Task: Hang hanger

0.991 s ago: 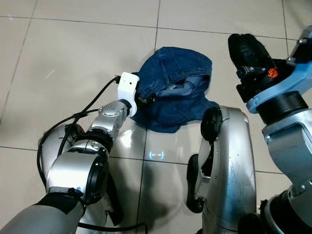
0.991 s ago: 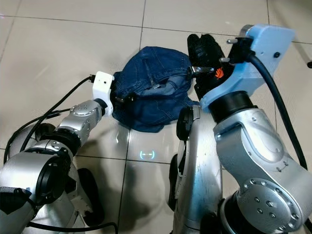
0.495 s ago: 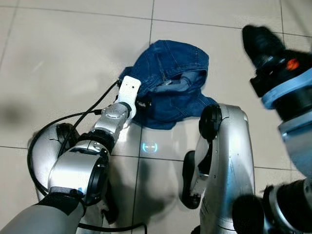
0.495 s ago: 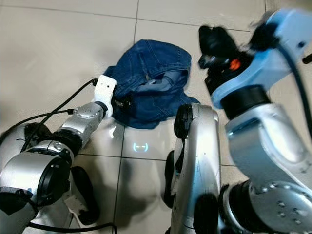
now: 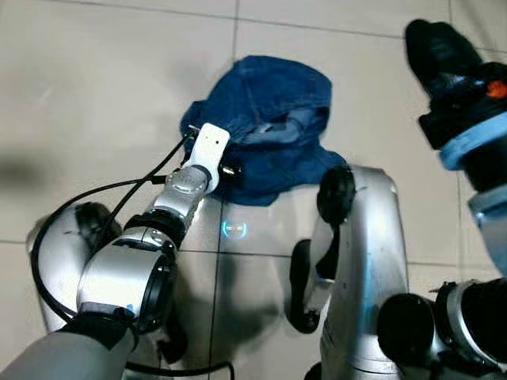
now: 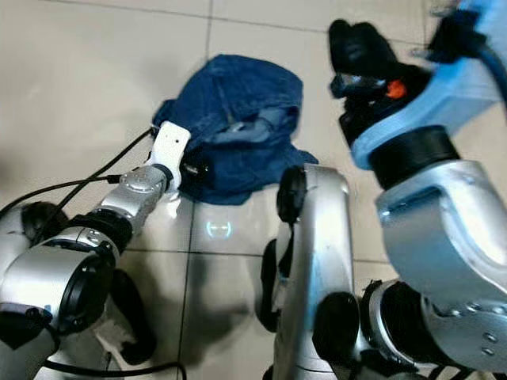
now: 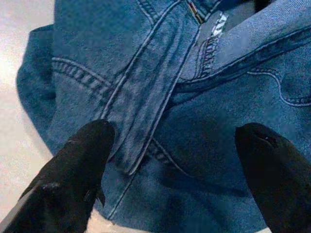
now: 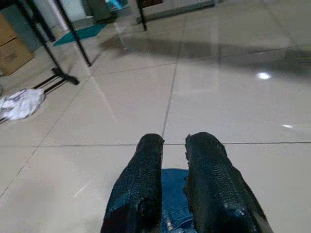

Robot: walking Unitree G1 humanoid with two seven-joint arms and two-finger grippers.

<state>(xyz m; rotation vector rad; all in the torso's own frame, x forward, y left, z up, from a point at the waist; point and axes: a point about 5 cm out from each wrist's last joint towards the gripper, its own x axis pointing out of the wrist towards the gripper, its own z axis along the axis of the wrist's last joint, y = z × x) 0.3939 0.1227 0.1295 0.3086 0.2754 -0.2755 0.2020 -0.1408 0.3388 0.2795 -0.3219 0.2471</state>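
While left gripper (image 7: 170,160) hovers spread over crumpled jeans (image 5: 265,134) on floor (image 5: 95,95), pickup step; next: descend, pinch denim. Right gripper (image 8: 177,184) fingers together, raised far right.

Jeans (image 5: 273,127): left part of near edge hidden behind the left gripper; cut off by the edges in the left wrist view.
Left gripper (image 7: 180,165): tips hidden behind its white mount from the head.
Right gripper (image 8: 180,191): cut off at the bottom edge.
White cloth (image 8: 19,104): too small to tell what it is.
Rack legs (image 8: 53,43): tops cut off.
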